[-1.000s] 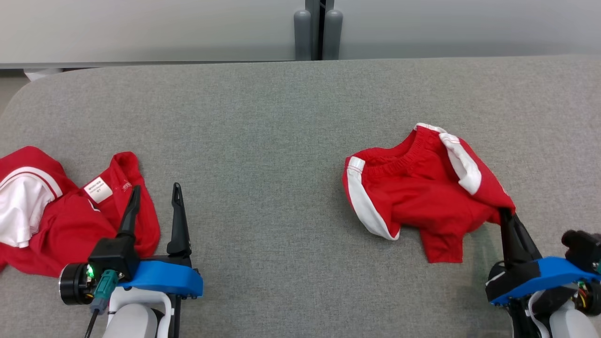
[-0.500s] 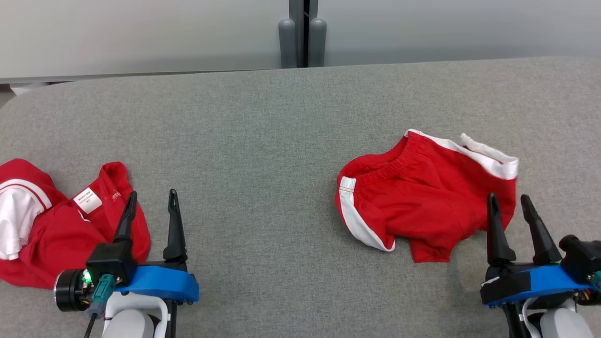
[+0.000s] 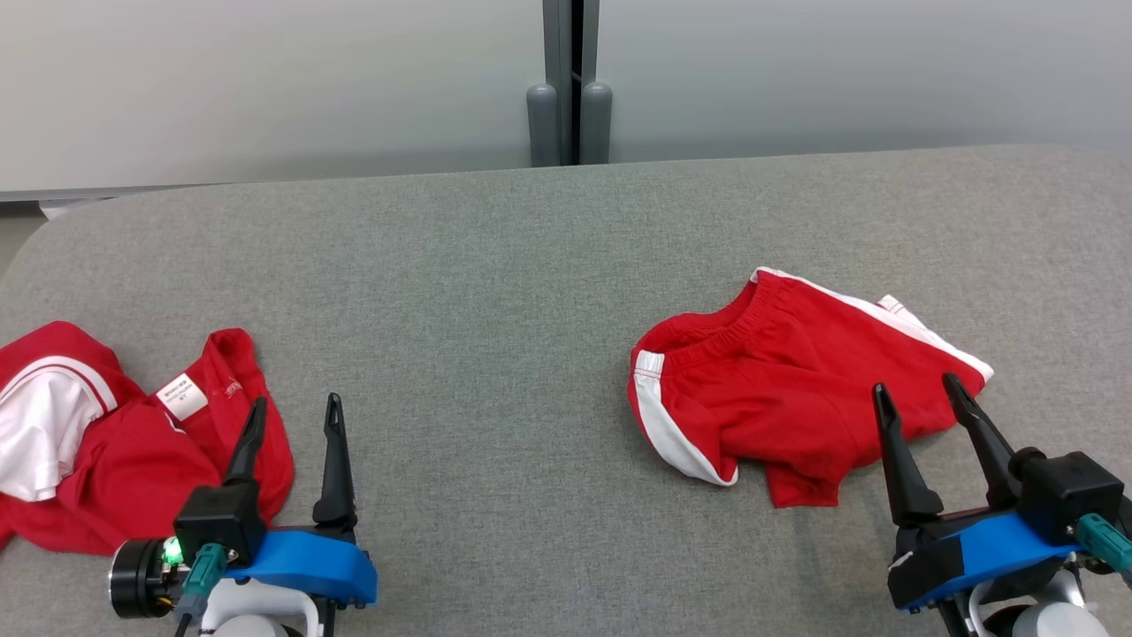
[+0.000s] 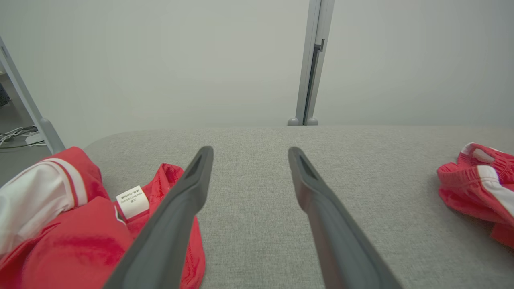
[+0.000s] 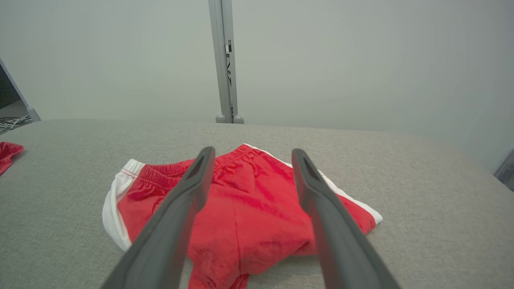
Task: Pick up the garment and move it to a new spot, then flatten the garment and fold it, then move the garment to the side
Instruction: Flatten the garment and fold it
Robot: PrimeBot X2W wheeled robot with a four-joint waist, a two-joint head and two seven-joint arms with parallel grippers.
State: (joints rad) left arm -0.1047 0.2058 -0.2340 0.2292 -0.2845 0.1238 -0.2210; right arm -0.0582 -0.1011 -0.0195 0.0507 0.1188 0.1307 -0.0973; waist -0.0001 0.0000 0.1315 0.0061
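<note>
Surroundings: second garment, a red top (image 3: 133, 460) w/ white panel and white label (image 3: 183, 396), lies bunched at L end of grey padded table (image 3: 495, 292). Part of it runs past the head view's L edge. Left gripper (image 3: 296, 401) sits just R of it, fingers spread wide, nothing between them. Its L finger overlaps the top's hem in head view; contact cannot be told.

Task item: red shorts (image 3: 769, 398), white side stripes, elastic waistband on the far-L side, lie rumpled on R half of table, well apart from the top. One leg pokes toward the near edge. Right gripper (image 3: 914, 383) is at the shorts' near-R corner, fingers spread, tips over the red cloth, nothing pinched. In right wrist view both fingers lie across the shorts w/ cloth showing between them; whether tips touch fabric — cannot tell.

Edges/room: far edge of table runs along pale wall panels (image 3: 265, 88). Grey post (image 3: 553, 53) w/ two rounded feet stands at mid far edge. Far-L corner of table is rounded. Broad stretch of bare grey cover lies between top and shorts, and beyond both toward the far edge. R of the shorts the table goes on to the view's edge. Left wrist view: cables (image 4: 14, 134) on the floor past the table's L end — beside a slanted grey leg (image 4: 49, 134).
</note>
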